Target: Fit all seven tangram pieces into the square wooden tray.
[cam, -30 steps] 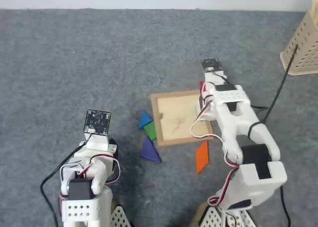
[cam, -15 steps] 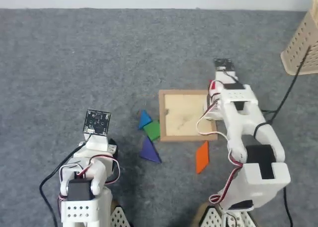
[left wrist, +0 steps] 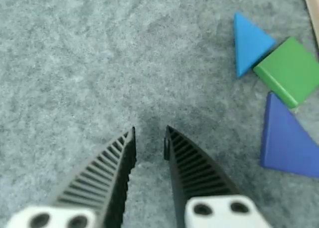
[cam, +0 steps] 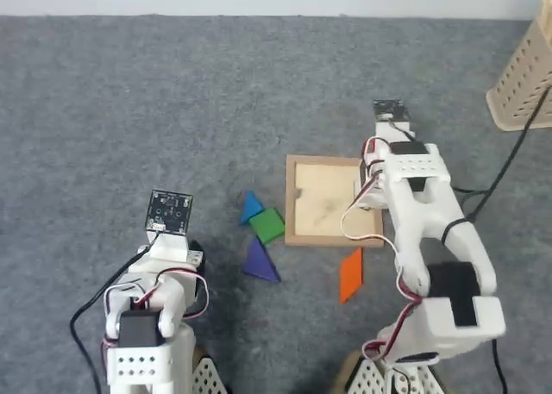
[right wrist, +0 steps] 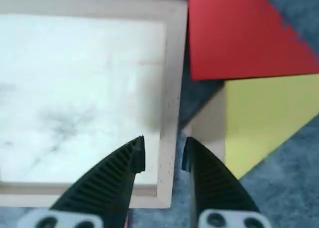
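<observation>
While the right claw (right wrist: 163,145) stands open over the wooden tray's rim, red piece (right wrist: 234,33) and yellow piece (right wrist: 269,118) lie just beyond its outer finger; left claw (left wrist: 149,133), slightly parted, empty, farther off.

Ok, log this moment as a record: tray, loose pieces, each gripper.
tray: wooden tray on the grey carpet, inside bare where it can be seen
pieces left of tray: blue triangle, green square, purple triangle, clustered
piece on the arms' side of tray: orange parallelogram
pieces outside the right rim: red triangle, yellow triangle
right gripper: jaws astride the tray's rim, not closed on it
left gripper: slightly open, empty, over carpet
</observation>
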You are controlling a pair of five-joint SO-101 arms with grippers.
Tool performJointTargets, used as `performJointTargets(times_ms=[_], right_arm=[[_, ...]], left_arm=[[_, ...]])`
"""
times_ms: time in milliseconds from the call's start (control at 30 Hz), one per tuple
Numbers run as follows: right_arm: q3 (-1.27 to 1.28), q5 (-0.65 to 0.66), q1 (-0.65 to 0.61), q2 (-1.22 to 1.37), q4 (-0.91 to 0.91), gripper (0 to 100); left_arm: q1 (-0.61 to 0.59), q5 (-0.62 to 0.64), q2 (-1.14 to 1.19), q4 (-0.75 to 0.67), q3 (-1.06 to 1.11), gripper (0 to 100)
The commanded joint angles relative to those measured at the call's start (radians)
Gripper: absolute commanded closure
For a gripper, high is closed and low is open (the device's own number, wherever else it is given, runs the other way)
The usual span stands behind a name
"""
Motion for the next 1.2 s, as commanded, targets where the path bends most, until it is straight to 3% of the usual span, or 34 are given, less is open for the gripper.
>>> performJointTargets(times_ms=[0,233,467,700,1167], right_arm=[[-0.055,0.051,-0.013,-0.165,0.050,86.7],[-0.123,0.252,0.053,-0.298,0.064,86.3],[-0.284,0.500,0.082,-0.107,0.065,76.4],[-0.374,0.736,0.081,0.142,0.061,76.0],[-0.400,0.792,0.105,0.363,-0.016,74.4]], left_arm=[[-0.002,-0.008,-0.017,0.003,-0.008,91],[-0.002,-0.008,-0.017,0.003,-0.008,91],[-0.002,-0.008,-0.017,0.003,-0.008,91],[-0.002,-0.008,-0.017,0.003,-0.008,91],[-0.002,-0.008,-0.017,0.003,-0.008,91]])
